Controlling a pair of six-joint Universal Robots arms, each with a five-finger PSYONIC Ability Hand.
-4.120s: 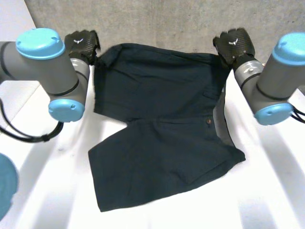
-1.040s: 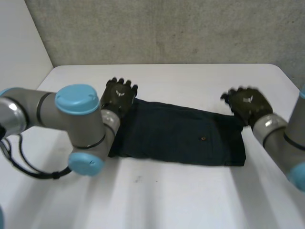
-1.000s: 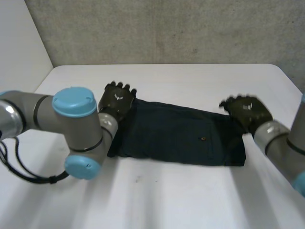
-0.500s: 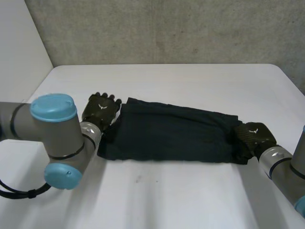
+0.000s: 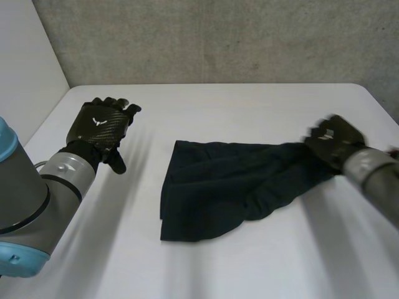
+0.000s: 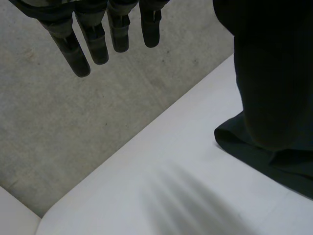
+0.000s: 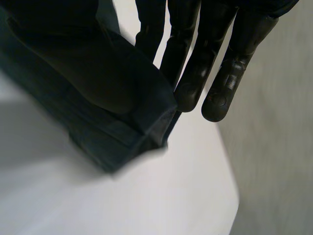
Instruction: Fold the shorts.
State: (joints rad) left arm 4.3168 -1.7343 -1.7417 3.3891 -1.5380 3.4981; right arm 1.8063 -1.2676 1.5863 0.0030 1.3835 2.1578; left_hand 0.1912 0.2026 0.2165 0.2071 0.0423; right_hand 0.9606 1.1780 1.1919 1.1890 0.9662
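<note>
The dark navy shorts (image 5: 212, 184) lie bunched on the white table (image 5: 218, 109), their left part flat and their right end drawn up into a stretched tail. My right hand (image 5: 333, 142) holds that tail off the table. In the right wrist view its fingers (image 7: 193, 58) and thumb pinch a folded edge of the shorts (image 7: 112, 117). My left hand (image 5: 100, 128) hovers well to the left of the shorts, free of them. Its fingers (image 6: 98, 34) are straight and hold nothing, with an edge of the shorts (image 6: 274, 107) lying beside them.
A grey concrete wall (image 5: 218, 37) runs along the table's far edge. A pale side wall (image 5: 25, 56) stands at the left. Bare tabletop (image 5: 249, 268) stretches in front of the shorts.
My left hand has let go of the shorts' left end and moved away to the left. My right hand has shut on the right end and pulled it, bunching the folded band.
</note>
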